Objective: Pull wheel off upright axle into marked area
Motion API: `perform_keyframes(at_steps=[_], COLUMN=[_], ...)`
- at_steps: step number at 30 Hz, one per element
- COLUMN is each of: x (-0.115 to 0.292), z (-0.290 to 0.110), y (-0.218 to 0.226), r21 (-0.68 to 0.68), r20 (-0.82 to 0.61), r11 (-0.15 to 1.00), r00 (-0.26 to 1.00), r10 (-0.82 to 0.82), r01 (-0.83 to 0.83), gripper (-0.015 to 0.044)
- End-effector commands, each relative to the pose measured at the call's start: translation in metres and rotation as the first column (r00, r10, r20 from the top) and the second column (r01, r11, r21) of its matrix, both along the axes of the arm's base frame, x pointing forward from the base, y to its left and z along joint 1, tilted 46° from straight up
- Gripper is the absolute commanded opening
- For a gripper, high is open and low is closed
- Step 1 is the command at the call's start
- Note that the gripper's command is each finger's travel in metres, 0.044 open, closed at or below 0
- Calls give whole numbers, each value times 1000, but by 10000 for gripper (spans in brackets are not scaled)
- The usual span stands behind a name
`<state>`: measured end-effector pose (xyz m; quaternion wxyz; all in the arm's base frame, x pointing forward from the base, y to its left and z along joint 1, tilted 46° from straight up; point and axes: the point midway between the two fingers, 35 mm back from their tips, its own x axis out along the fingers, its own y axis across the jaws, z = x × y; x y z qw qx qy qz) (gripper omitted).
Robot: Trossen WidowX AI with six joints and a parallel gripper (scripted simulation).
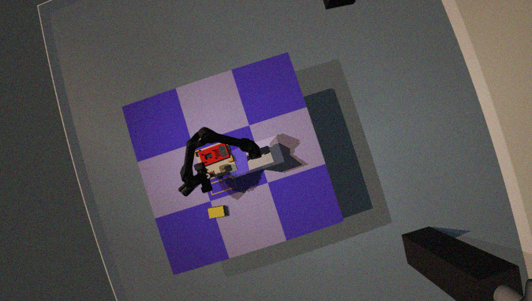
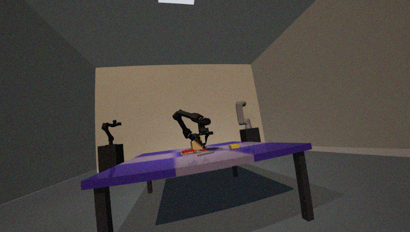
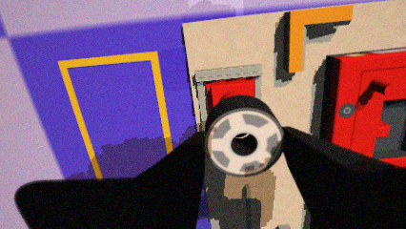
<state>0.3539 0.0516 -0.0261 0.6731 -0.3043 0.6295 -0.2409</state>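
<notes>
My gripper is shut on the wheel, a black tyre with a white and grey hub and a dark centre hole. In the wrist view the wheel sits between both fingertips, face towards the camera, over the beige board. The upright axle is hidden; I cannot tell whether the wheel is still around it. The marked area, a yellow outline, lies on the table just beside the board, left of the gripper in the wrist view. A shadow covers part of it.
On the board stand a red block-like fixture right of the gripper, an orange corner bracket and a grey-edged red piece beyond the wheel. A yellow block stands on the table past the marked area.
</notes>
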Motion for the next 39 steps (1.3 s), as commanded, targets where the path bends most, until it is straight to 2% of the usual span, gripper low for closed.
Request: perform_keyframes(at_steps=[1, 12, 23, 39], x=[0, -1, -6, -42], z=[1, 5, 30, -23], y=[2, 6, 27, 75], r21=[3, 3, 4, 11], r20=[4, 4, 4, 0], r11=[1000, 1000, 1000, 1000], r00=[1000, 1000, 1000, 1000], r10=[-1, 0, 1, 3], r01=[1, 0, -1, -3], gripper=[0, 0, 0, 0])
